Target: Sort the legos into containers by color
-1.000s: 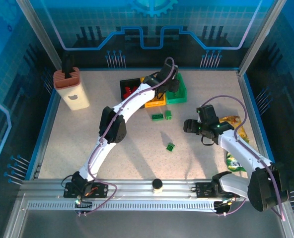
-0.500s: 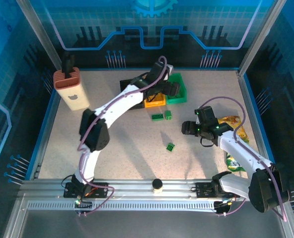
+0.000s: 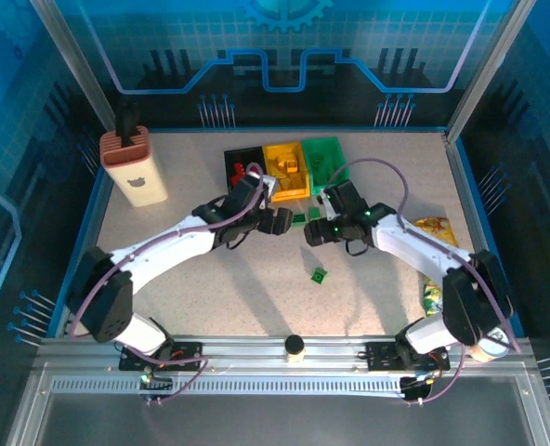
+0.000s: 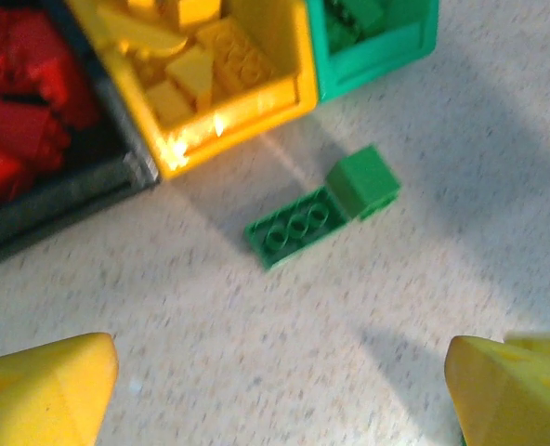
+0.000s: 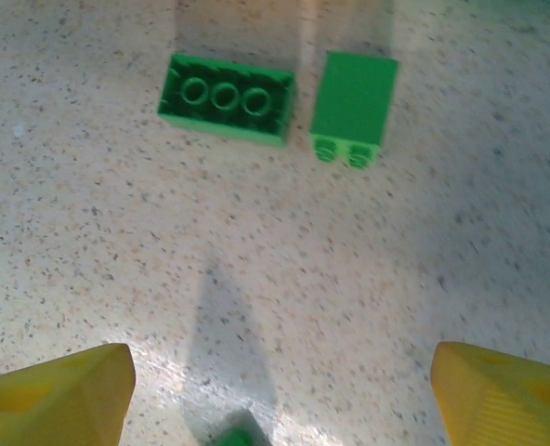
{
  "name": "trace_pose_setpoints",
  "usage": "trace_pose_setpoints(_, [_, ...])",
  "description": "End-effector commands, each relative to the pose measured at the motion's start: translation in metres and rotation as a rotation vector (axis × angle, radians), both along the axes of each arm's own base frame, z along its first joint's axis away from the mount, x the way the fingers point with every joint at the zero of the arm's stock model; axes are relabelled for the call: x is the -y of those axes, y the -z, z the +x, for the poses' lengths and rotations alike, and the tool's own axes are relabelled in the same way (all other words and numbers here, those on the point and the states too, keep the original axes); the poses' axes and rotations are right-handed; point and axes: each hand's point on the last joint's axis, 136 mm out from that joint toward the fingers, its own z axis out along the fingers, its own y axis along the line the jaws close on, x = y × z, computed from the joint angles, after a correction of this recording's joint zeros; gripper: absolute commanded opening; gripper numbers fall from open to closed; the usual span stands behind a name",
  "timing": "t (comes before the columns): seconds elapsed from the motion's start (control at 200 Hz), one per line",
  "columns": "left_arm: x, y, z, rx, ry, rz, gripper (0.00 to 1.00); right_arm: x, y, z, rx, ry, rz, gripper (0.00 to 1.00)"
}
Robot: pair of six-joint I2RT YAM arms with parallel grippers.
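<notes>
A long green studded plastic brick (image 5: 226,98) and a short green plastic brick (image 5: 352,102) lie just beside each other on the speckled desk (image 5: 117,279), just near of the yellow plastic bin (image 4: 247,107) and the green plastic bin (image 4: 377,51); a third green brick (image 3: 319,275) lies nearer, apart; the black plastic bin (image 4: 61,190), leftmost, holds red bricks (image 4: 15,102); the left claw (image 4: 275,400) and the right claw (image 5: 280,400) both gape wide and empty over the pair.

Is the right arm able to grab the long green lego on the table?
Probably yes. The right gripper is open, facing the long green lego, with only bare table between. The smaller green lego beside it might get bumped.
</notes>
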Motion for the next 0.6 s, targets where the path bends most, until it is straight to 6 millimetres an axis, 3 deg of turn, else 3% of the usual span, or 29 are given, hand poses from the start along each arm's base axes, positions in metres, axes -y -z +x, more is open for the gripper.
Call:
trace_pose_setpoints(0.0, [-0.016, -0.015, -0.013, 0.054, -0.065, -0.070, 0.91, -0.017, 0.006, 0.008, -0.046, -0.099, -0.047, 0.85])
trace_pose_setpoints(0.32, [-0.076, -0.003, -0.061, 0.073, -0.203, -0.081, 0.91, -0.060, 0.026, 0.043, -0.122, -0.108, -0.131, 0.87])
trace_pose_setpoints(0.595, [-0.105, 0.001, -0.082, 0.086, -0.265, -0.053, 0.91, -0.069, 0.051, 0.055, -0.204, -0.041, -0.198, 0.87])
